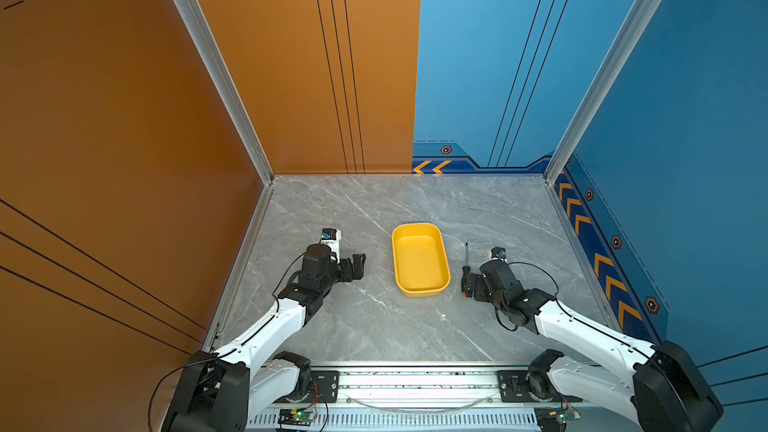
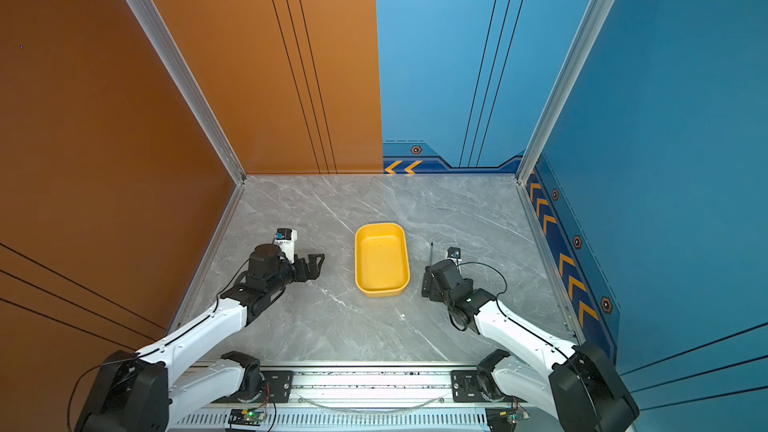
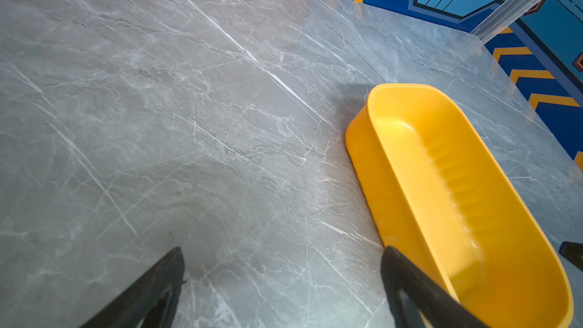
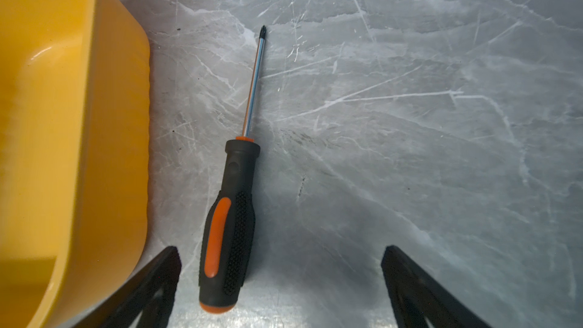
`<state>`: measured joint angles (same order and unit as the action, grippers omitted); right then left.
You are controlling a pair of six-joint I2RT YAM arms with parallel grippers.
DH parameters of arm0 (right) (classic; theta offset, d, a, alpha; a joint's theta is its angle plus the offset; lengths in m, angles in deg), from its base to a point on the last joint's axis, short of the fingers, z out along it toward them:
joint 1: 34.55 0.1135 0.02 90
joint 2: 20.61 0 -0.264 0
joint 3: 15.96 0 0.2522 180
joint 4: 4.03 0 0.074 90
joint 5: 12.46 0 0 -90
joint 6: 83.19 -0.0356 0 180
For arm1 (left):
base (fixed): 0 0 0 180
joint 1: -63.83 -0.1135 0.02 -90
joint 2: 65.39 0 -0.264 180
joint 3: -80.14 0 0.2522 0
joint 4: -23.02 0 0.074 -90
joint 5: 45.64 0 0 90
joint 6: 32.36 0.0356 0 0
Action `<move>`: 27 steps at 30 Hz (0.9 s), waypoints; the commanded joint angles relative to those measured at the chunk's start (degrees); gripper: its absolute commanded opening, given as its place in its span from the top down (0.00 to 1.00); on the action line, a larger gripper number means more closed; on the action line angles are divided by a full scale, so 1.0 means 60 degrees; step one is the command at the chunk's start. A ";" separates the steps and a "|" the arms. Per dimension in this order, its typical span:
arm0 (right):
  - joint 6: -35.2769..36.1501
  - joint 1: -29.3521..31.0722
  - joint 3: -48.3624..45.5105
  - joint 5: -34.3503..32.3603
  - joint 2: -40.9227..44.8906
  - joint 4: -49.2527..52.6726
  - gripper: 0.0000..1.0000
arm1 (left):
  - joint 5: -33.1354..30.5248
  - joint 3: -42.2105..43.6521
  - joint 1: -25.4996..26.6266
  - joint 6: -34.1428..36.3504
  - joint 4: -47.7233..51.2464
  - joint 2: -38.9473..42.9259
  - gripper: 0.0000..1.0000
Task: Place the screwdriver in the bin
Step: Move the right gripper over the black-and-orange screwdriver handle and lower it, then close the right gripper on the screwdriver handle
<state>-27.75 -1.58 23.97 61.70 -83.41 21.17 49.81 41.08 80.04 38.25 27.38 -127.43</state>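
The screwdriver (image 4: 232,203) is lying flat on the table (image 4: 410,140), just beside the yellow bin (image 4: 120,127) but outside it, with its shaft pointing away from the robot. The right fingers (image 4: 157,279) are standing wide apart, straddling the handle's butt end without pinching it. The left fingers (image 3: 151,288) are also standing apart, holding nothing, on the bin's other side. The tool is looking light and stiff. Its round handle is likely to roll if nudged, and the thin shaft is probably slippery, so the textured black-and-orange handle's thick middle is looking like the best hold. Counting: one screwdriver, one bin.
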 commanded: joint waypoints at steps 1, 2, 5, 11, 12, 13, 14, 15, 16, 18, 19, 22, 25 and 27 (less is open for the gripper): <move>-0.0412 0.0148 0.0147 -0.0470 -0.0453 0.0017 0.02 | 0.0176 0.0130 0.0104 -0.0209 0.0137 0.0130 0.02; -0.0459 0.0186 0.0170 -0.0494 -0.0573 -0.0039 0.03 | 0.0183 0.0112 0.0097 -0.0209 0.0133 0.0143 0.02; -0.0557 0.0364 0.0280 -0.0533 -0.0991 -0.0225 0.03 | 0.0200 0.0113 0.0101 -0.0223 0.0164 0.0138 0.02; -0.0649 0.0589 0.0528 -0.0671 -0.1709 -0.0435 0.05 | 0.0269 0.0125 0.0109 -0.0223 0.0281 0.0155 0.02; -0.0672 0.0611 0.0563 -0.0713 -0.1801 -0.0467 0.05 | 0.0284 0.0139 0.0102 -0.0209 0.0301 0.0154 0.02; -0.0683 0.0626 0.0600 -0.0741 -0.1908 -0.0513 0.06 | 0.0272 0.0140 0.0116 -0.0209 0.0329 0.0181 0.02; -0.0689 0.0625 0.0643 -0.0767 -0.2012 -0.0554 0.08 | 0.0280 0.0144 0.0119 -0.0209 0.0359 0.0195 0.02; -0.0683 0.0614 0.0665 -0.0776 -0.2087 -0.0588 0.09 | 0.0270 0.0141 0.0117 -0.0201 0.0378 0.0217 0.02; -0.0666 0.0623 0.0702 -0.0783 -0.2156 -0.0622 0.10 | 0.0267 0.0136 0.0124 -0.0188 0.0409 0.0239 0.02; -0.0618 0.0623 0.0782 -0.0788 -0.2333 -0.0650 0.12 | 0.0223 0.0134 0.0119 -0.0143 0.0497 0.0298 0.02; -0.0592 0.0623 0.0828 -0.0786 -0.2411 -0.0655 0.13 | 0.0192 0.0143 0.0107 -0.0125 0.0524 0.0317 0.02; -0.0522 0.0615 0.0935 -0.0739 -0.2631 -0.0702 0.18 | 0.0136 0.0156 0.0104 -0.0092 0.0585 0.0379 0.02; -0.0489 0.0616 0.1028 -0.0717 -0.2813 -0.0786 0.23 | 0.0093 0.0149 0.0099 -0.0063 0.0626 0.0394 0.02; -0.0448 0.0625 0.1070 -0.0714 -0.2935 -0.0823 0.30 | 0.0124 0.0144 0.0106 -0.0063 0.0664 0.0394 0.02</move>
<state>-30.68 1.90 28.78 59.23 -99.94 17.12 50.46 41.13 80.34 37.65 29.80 -125.79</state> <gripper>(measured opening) 0.724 0.978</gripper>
